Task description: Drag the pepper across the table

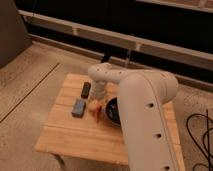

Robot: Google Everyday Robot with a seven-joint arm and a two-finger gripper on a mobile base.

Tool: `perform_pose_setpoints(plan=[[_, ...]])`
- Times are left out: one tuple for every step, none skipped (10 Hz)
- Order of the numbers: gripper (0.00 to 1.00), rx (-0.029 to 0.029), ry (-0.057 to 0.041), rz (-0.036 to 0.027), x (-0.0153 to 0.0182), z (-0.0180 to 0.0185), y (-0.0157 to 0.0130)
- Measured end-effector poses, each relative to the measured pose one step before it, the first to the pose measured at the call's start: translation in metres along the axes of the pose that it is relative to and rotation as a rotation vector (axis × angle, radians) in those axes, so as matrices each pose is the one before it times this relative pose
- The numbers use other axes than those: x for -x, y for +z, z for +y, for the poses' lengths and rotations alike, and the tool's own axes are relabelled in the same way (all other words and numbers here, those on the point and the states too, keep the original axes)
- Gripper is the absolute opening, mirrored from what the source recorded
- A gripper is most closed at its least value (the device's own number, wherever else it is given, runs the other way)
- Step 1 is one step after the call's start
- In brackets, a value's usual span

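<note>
Gripper [95, 104] at pepper [98, 113] | pepper 1 | bowl [112, 113] 1 | block [78, 107] 1 | table [70, 136] 1

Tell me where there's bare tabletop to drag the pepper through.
The front strip of the table, nearer the camera than the blue-grey block, pepper and dark bowl, is bare. The middle is crowded: the gripper sits at the pepper between block and bowl, with a dark flat object behind. The arm hides the table beyond the bowl.

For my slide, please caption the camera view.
Robot hand at the pepper, between block and dark bowl, on the wooden table.
</note>
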Motion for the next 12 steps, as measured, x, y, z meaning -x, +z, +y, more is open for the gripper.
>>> perform_pose_setpoints(plan=[[0.43,0.00639,-0.0145,0.00426,-0.00048,0.0019,0.00168],[0.29,0.00763,-0.01576,0.01052,-0.0014,0.00093,0.0038],[0.18,0.00459,-0.00506,0.01044,-0.0016,-0.00077,0.00281],[0.09,0.00281,0.00142,0.01043,-0.00132,-0.00312,0.00285],[0.01,0.00248,0.0025,0.0141,-0.00182,-0.00401,0.00412],[0.0,0.00078,-0.00242,0.0105,-0.0015,-0.001,0.00335],[0.0,0.00144,-0.00568,0.00636,-0.0004,0.00069,0.00158],[0.0,0.00318,-0.00663,0.00631,0.00001,0.00189,0.00094],[0.0,-0.00159,-0.00554,0.00104,0.00044,0.00069,0.00031],[0.0,-0.00366,-0.00617,0.00001,0.00039,0.00015,0.00035],[0.0,-0.00628,-0.00572,-0.00752,0.00135,0.00039,-0.00187],[0.0,-0.01568,-0.01941,-0.03753,0.00659,0.00335,-0.01129]])
